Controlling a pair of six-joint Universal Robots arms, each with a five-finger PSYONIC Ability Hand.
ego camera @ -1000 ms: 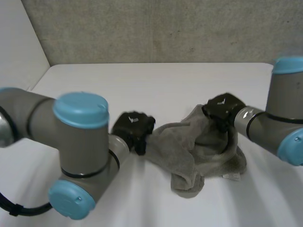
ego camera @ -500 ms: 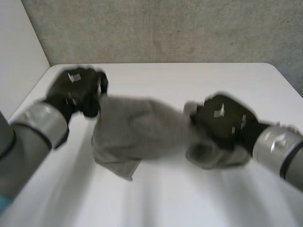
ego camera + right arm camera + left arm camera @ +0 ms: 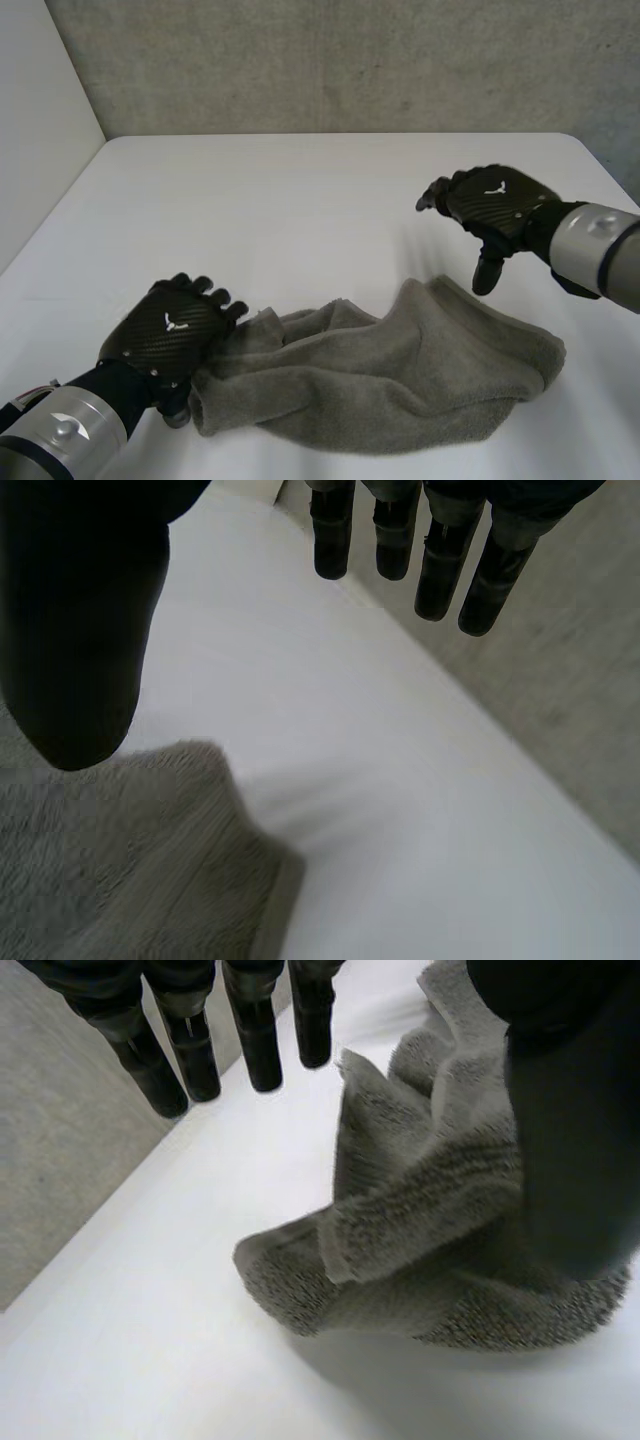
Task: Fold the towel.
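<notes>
White table [image 3: 300, 200] with a grey towel [image 3: 400, 380] lying crumpled and unfolded on its near part, stretched out between the two hands. In the head view the towel's whole outline is given: the left hand [image 3: 170, 335] is set at one bunched end, while the right hand [image 3: 495, 205] is held raised beyond the other end, apart from the cloth. In the left wrist view the towel [image 3: 420, 1220] is seen in finer detail: a folded edge and an upturned corner are found just beside the fingertips, and the cloth lies between the straight, spread fingers [image 3: 255, 1045] and the thumb [image 3: 575, 1140], which is held in front of it; nothing is gripped, and the hand is released. In the right wrist view the fingers [image 3: 435, 570] are seen straight and parted from the thumb [image 3: 80, 630], with nothing held; bare table [image 3: 430, 810] lies below the fingertips, and the towel's edge [image 3: 130, 870] lies below the thumb.
</notes>
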